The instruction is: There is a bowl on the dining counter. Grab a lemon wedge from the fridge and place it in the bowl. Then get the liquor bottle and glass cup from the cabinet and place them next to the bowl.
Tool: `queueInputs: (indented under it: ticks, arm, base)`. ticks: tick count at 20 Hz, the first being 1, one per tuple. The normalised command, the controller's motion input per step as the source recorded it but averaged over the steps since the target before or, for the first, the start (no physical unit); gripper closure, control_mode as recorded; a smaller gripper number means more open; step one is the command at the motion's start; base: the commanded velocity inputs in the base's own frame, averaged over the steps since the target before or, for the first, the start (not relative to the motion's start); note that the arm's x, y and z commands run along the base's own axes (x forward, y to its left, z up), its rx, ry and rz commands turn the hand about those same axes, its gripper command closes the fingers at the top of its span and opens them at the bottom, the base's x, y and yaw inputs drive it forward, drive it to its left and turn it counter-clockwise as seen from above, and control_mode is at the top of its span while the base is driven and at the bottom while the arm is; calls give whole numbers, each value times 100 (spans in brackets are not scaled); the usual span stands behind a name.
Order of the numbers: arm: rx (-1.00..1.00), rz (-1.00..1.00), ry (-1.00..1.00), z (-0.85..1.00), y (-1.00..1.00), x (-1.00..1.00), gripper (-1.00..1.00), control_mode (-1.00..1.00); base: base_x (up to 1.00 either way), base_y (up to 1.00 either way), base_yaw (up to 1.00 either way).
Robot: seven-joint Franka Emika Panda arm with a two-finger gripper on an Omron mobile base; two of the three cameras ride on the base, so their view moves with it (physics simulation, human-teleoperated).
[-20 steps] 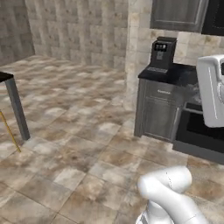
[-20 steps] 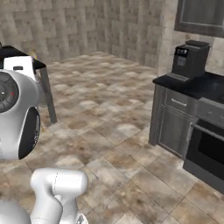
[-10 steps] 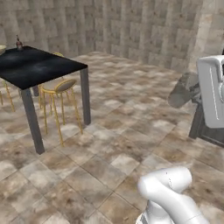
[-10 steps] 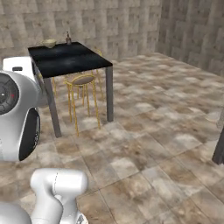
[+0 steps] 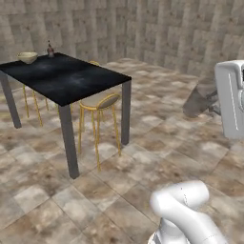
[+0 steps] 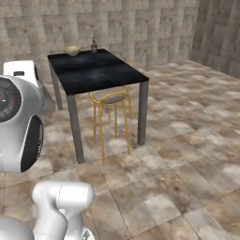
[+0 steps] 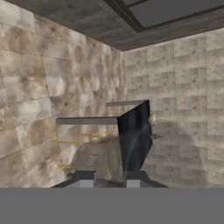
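Note:
The dining counter [image 5: 71,78] [image 6: 96,70], a black slab on grey legs, stands ahead. At its far end are the pale bowl [image 5: 27,57] [image 6: 72,49] and, close beside it, the small dark liquor bottle [image 5: 49,49] [image 6: 93,45]. The bowl's rim hides the lemon wedge. The hand view is rolled: the counter [image 7: 136,133] stands on edge, with the bowl [image 7: 152,117] and the bottle [image 7: 155,137] as specks. My gripper [image 7: 109,181] is shut on a grey see-through shape, the glass cup [image 7: 101,165]. The fridge and the cabinet are out of view.
Yellow-legged round stools [image 5: 100,102] [image 6: 110,98] are tucked under the counter's near side. Brown stone floor tiles [image 5: 157,143] stretch between me and the counter. Stone walls [image 6: 140,28] close the room behind it. My white upper arm [image 5: 231,97] [image 6: 18,122] hangs in front of the base cameras.
The base has swung round: the kitchen worktop and coffee machine left both views, and the dining counter came in and moved toward the centre. The grip has not changed.

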Motion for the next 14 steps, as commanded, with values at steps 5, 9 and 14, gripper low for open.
queueInputs:
  ticks: [5, 9, 14]
  arm:
    - [0, 0, 0, 0, 0, 0, 100, 100]
    - [0, 0, 0, 0, 0, 0, 100, 100]
    - [0, 0, 0, 0, 0, 0, 100, 100]
  base:
    - [75, 100, 2]
    - [49, 100, 0]
    - [47, 100, 0]
